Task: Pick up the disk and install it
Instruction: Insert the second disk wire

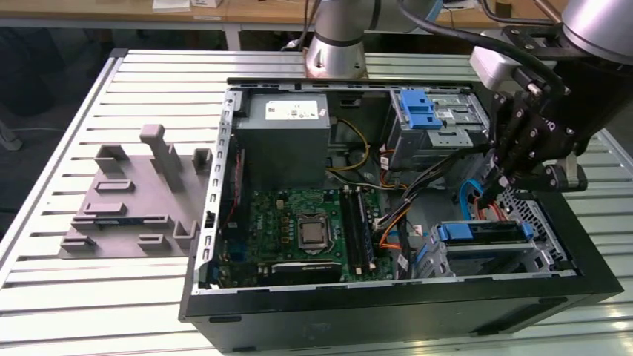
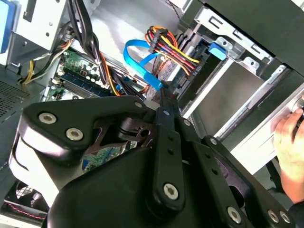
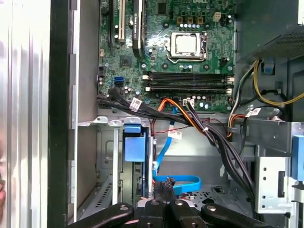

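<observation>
black linkage gripper (image 1: 502,180) hung inside the open black computer case (image 1: 396,304), fingertips pressed together and apparently empty. the blue-railed silver-grey disk (image 1: 485,232) sat in the lower bay, mostly hidden. a hand (image 2: 290,145) was cut off at the frame edge.

Even overhead light; glare on slatted table (image 1: 59,141); case interior shadowed; edges softly blurred.

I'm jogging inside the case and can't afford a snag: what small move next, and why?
Probably ease the gripper back out of the case a little. It sits right at the looped blue cable, and the disk already lies in the drive cage, so sideways motion could catch the cable.
</observation>
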`<state>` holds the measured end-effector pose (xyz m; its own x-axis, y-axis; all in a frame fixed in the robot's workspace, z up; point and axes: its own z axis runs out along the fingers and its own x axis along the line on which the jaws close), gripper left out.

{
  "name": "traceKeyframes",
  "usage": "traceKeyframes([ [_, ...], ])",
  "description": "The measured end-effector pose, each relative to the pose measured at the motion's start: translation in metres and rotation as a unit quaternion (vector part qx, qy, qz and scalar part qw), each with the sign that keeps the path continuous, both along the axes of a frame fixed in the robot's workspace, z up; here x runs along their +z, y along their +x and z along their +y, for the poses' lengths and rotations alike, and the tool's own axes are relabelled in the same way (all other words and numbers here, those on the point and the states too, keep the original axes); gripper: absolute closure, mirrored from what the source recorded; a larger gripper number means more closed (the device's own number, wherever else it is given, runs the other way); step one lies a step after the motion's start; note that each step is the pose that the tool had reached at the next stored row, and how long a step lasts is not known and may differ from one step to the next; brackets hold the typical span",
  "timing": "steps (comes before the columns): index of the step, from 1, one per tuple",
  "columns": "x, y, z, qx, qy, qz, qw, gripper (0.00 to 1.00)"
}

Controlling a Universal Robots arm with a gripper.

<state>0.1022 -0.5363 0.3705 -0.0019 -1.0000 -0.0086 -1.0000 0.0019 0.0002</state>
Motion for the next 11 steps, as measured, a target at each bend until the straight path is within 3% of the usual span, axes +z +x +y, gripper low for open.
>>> traceKeyframes([
  [3, -0.0008, 0.0000, 0.0018, 0.000, -0.0018, 0.0000, 1.0000, 0.89],
  [6, -0.0020, 0.0000, 0.0027, 0.000, -0.0093, 0.0000, 1.0000, 0.82],
  [11, -0.0045, 0.0000, 0.0038, 0.000, -0.0141, 0.0000, 0.9999, 0.75],
])
